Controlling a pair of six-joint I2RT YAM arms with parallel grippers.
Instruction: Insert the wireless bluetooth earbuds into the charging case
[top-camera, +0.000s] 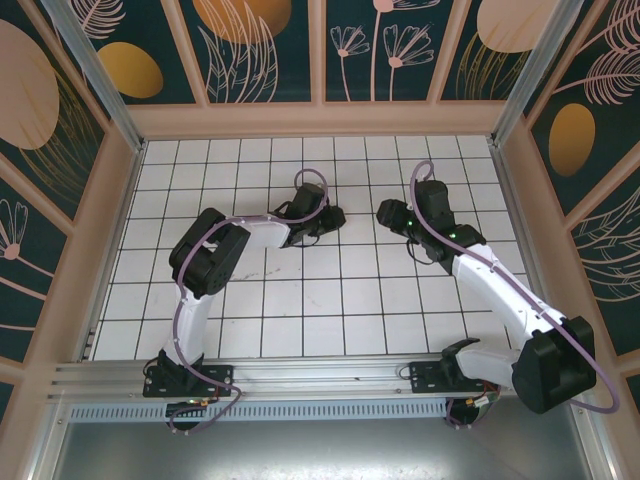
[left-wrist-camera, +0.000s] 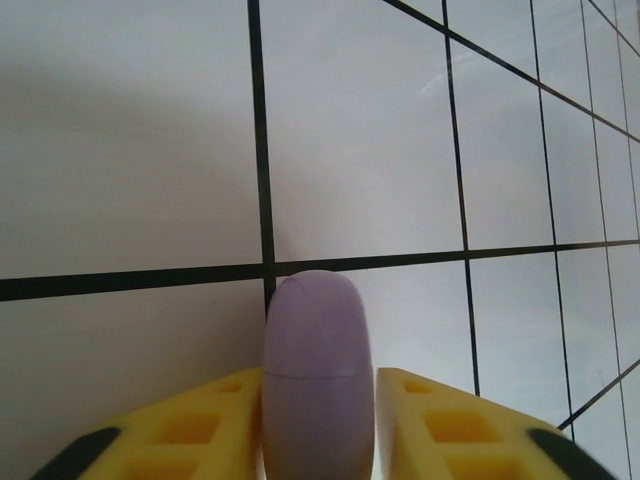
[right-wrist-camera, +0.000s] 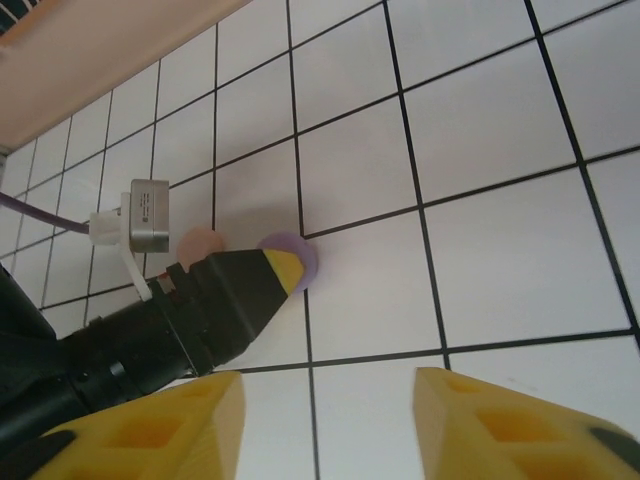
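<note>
The lavender charging case (left-wrist-camera: 318, 345) is a smooth, rounded shell, closed along a thin seam; it stands on the white gridded bench (top-camera: 300, 300), just beside a crossing of black lines. It sits between the yellow pads of the left tool (left-wrist-camera: 320, 372), which flank it closely; whether they press it or merely stand beside it cannot be told. The right tool (right-wrist-camera: 328, 376) is released, its jaws wide with bare tile between them. From the right wrist the case shows as a purple sliver past the left tool's tip; a pinkish round thing (right-wrist-camera: 198, 245) just beside it is half hidden and hard to name. From above, the two tools face each other near the bench's middle; open tiles lie on every side, and the wooden rim (top-camera: 320, 120) is well apart.
</note>
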